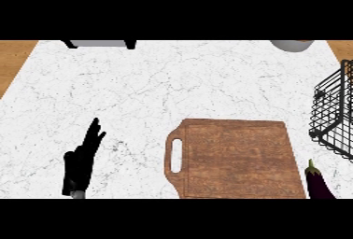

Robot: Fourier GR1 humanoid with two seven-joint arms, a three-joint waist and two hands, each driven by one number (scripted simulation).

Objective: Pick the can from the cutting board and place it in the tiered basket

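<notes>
A brown wooden cutting board (238,158) with a handle slot on its left lies on the white marble counter, low and right of centre. No can shows on it or anywhere in the head view. The black wire tiered basket (334,116) stands at the right edge, partly cut off. My left hand (81,161) rests at the lower left, fingers straight and pointing up, well to the left of the board. My right hand is out of the picture.
A dark purple eggplant (318,183) lies just right of the board's lower right corner. A grey object with black legs (100,44) sits at the far edge, and a pale round vessel (293,45) at the far right.
</notes>
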